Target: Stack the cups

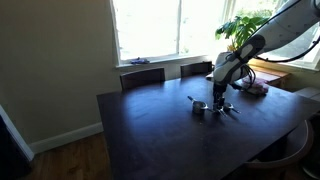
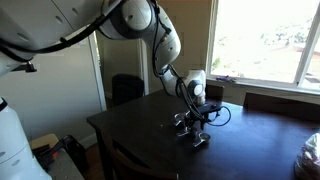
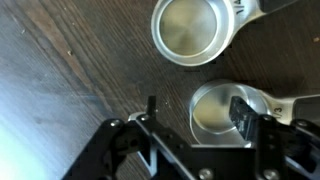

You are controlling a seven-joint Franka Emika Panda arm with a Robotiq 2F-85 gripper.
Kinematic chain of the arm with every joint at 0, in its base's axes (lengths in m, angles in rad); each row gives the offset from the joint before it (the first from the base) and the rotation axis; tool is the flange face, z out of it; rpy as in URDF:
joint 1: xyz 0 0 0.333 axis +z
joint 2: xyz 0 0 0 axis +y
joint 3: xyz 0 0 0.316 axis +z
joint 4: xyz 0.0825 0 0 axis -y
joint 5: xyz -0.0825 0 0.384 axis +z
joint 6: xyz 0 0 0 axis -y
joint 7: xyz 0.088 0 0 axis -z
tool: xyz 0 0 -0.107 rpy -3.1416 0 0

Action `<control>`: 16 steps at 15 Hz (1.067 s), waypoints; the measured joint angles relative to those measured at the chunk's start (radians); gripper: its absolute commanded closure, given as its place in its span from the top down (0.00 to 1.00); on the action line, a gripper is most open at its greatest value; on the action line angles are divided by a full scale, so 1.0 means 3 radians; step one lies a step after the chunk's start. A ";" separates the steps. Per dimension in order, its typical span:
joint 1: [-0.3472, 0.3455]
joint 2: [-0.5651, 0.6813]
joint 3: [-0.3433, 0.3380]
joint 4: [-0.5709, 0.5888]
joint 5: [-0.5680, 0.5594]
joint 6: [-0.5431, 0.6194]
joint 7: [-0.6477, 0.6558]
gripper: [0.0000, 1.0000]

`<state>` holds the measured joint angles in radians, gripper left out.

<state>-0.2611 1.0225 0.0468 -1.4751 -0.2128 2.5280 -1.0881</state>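
Cups (image 3: 192, 30) of shiny metal, woodgrain table (image 3: 60, 70)

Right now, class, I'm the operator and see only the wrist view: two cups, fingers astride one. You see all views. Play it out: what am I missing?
Observer: A pinkish stack lies past the fingers, near the window corner of the table.
Operator: Are my cups near an edge?
Observer: No, the cups sit well in from the table edges.
Operator: Anything around the table?
Observer: Two chairs stand along its window side.
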 measured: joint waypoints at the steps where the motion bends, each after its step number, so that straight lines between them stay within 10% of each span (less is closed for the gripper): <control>1: -0.0001 0.0018 0.0000 0.0005 0.0000 0.0008 -0.0018 0.39; 6: -0.0010 0.0039 0.0001 0.0009 0.0000 0.0054 -0.0114 0.08; 16: -0.0096 0.0008 0.0078 0.0007 0.0026 0.0030 -0.0604 0.05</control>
<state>-0.2898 1.0250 0.0700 -1.4730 -0.2050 2.5369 -1.2693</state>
